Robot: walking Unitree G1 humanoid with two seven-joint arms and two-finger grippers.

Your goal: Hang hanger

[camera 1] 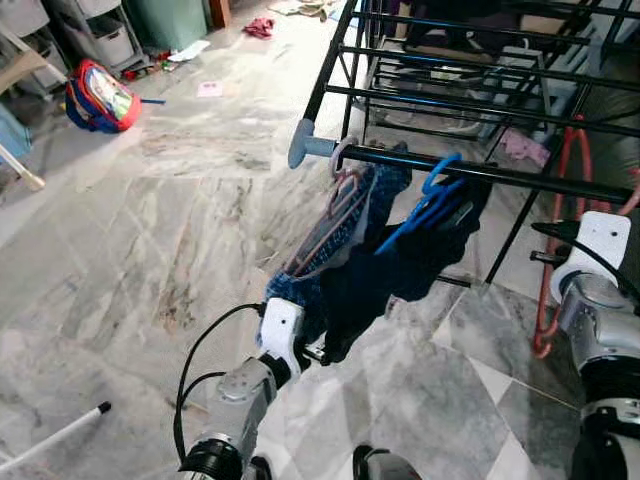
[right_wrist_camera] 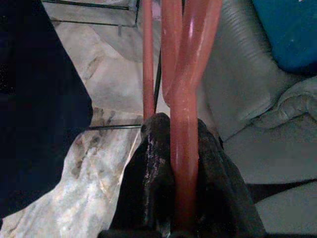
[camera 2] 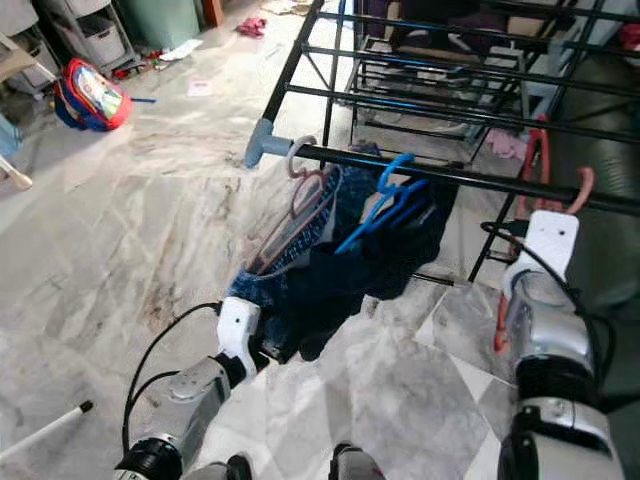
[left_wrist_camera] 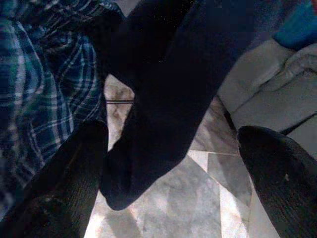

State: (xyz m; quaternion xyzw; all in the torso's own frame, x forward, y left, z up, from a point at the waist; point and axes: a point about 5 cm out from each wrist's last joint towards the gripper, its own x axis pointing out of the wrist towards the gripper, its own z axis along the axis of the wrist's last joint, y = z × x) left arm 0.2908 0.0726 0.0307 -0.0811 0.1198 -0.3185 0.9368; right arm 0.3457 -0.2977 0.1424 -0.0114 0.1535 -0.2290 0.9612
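A red hanger (camera 1: 562,190) stands upright at the right end of the black drying rack's front rail (camera 1: 500,175). Whether its hook rests on the rail I cannot tell. My right gripper (right_wrist_camera: 181,126) is shut on the hanger's stem (right_wrist_camera: 184,148), and its white wrist housing (camera 1: 600,240) sits just below the rail. Further left on the rail, a pink hanger (camera 1: 340,200) carries a blue plaid garment (camera 1: 320,260). Beside it a blue hanger (camera 1: 432,200) carries a dark garment (camera 1: 400,270). My left gripper (left_wrist_camera: 173,198) is open at the garments' lower edge, with a dark sleeve (left_wrist_camera: 163,124) hanging between its fingers (left_wrist_camera: 64,188).
The rack's other rails (camera 1: 450,60) stretch back to the right. A grey sofa (right_wrist_camera: 277,129) is beyond the rack. A red backpack (camera 1: 100,97) and storage drawers (camera 1: 100,35) are at the far left. A white stick (camera 1: 50,435) lies on the marble floor near my left side.
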